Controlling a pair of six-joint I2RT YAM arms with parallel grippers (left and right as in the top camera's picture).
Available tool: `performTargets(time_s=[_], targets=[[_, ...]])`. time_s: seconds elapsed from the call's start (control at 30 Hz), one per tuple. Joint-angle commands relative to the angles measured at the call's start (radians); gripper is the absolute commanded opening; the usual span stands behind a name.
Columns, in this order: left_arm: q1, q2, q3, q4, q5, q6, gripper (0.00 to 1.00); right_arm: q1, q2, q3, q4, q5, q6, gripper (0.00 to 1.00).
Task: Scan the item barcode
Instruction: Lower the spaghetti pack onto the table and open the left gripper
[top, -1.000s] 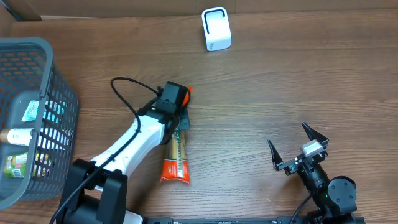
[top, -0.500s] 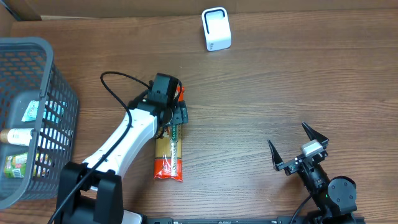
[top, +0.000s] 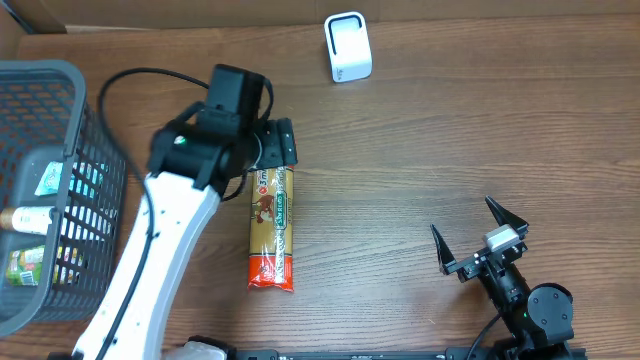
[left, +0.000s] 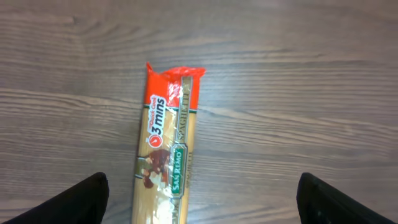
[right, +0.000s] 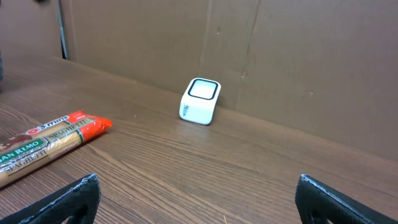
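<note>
The item, a long spaghetti packet (top: 271, 228) with red ends, lies flat on the wooden table, lengthwise toward the front edge. No barcode shows on its upper face. My left gripper (top: 272, 146) hovers open above the packet's far end, holding nothing. In the left wrist view the packet (left: 166, 155) lies below and between the wide-apart fingertips of the left gripper (left: 202, 199). The white scanner box (top: 348, 47) stands at the back of the table. At the front right my right gripper (top: 466, 222) rests open and empty. Its wrist view shows the scanner (right: 200, 101) and the packet's end (right: 43, 149).
A grey mesh basket (top: 95, 160) with several grocery items stands at the left edge. A brown cardboard wall (right: 280, 56) runs behind the scanner. The left arm's black cable (top: 120, 85) loops above the basket's corner.
My left gripper opened and let go of the packet, then rose and drew back toward the far left. The packet now lies flat, slightly further left. The right arm has not moved.
</note>
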Motion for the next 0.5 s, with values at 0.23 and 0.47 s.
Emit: performTargets(time_s=[0.23, 0.47], targets=[[0.005, -0.247, 0.059, -0.103, 0.009, 0.049, 0.89, 0.005, -0.012, -0.01, 0.004, 0.006, 0.008, 1.0], [0.005, -0.259, 0.059, -0.143, -0.034, 0.068, 0.95, 0.005, -0.012, -0.01, 0.004, 0.007, 0.008, 1.0]])
